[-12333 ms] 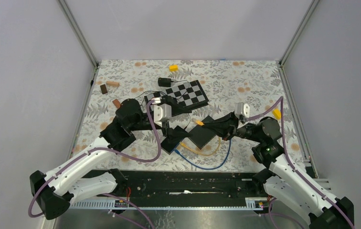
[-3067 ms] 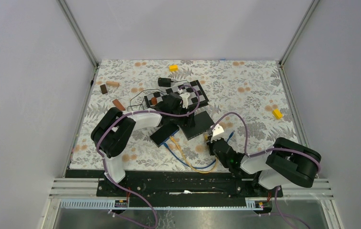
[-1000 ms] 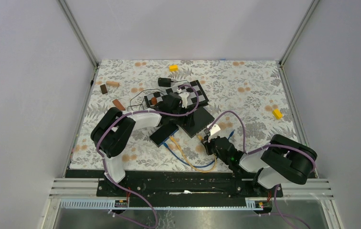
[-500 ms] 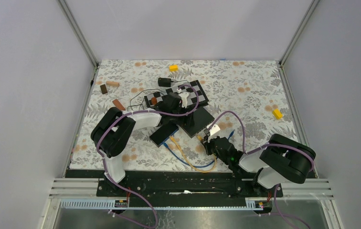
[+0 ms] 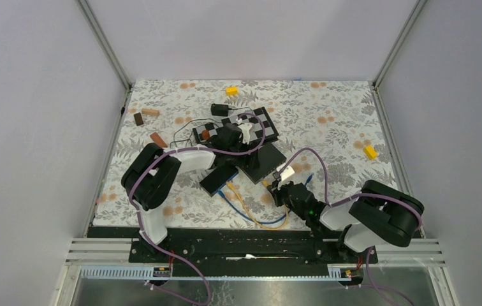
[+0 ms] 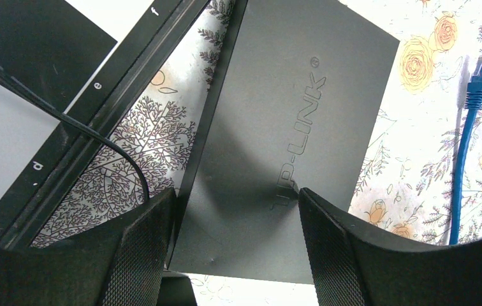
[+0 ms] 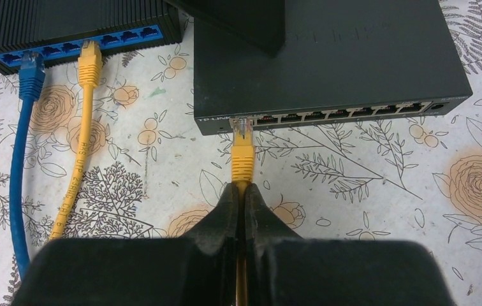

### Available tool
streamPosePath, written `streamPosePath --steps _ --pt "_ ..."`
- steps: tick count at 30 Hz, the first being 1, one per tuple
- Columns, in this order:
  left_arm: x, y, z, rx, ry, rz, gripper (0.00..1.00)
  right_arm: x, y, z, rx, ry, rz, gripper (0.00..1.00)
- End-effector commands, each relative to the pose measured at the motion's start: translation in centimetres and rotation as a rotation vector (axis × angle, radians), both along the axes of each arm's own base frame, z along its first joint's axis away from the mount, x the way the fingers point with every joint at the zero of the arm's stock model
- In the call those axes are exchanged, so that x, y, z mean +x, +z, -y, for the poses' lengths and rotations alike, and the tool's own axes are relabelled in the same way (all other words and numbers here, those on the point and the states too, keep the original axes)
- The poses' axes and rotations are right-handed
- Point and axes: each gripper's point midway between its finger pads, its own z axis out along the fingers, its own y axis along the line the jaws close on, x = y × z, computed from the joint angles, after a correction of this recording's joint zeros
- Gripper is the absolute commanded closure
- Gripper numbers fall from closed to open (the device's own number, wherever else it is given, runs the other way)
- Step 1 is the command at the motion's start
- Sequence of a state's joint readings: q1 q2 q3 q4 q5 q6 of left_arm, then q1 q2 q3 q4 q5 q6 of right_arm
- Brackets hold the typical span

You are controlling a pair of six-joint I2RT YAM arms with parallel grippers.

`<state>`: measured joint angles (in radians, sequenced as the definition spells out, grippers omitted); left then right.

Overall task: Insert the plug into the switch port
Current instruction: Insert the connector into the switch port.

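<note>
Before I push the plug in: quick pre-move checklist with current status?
1. Grip: right gripper shut on yellow plug: ok.
2. Alignment: plug tip sits at the left end of the port row of the switch, pointing straight in: ok.
3. Seated: not ok, the plug body is outside the port.
4. Bracing: left gripper holding the switch down: cannot tell; jaws open over its top, contact unclear.
5. Path: blue cable and the other end of the held yellow cable lie off to the side, plugged into the small switch: ok.
</note>
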<state>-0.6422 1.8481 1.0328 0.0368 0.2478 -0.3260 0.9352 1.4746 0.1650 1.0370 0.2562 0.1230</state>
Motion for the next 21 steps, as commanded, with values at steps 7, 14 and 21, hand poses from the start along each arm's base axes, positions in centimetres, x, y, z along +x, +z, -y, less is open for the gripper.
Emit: streamPosePath --steps 7,14,21 --pt "-0.4 -0.8 0.3 -0.012 -0.009 -0.037 0.29 1.2 1.0 -0.9 0.023 -0.021 0.055 1.0" --pt "-1.1 -1.3 0.4 -0.021 -0.018 -0.059 0.32 2.0 0.8 -1.0 -0.007 -0.039 0.086 1.0" --pt "-1.9 -1.7 0.3 -0.027 -0.031 -0.078 0.32 2.6 0.6 -0.9 -0.04 -0.042 0.125 1.0"
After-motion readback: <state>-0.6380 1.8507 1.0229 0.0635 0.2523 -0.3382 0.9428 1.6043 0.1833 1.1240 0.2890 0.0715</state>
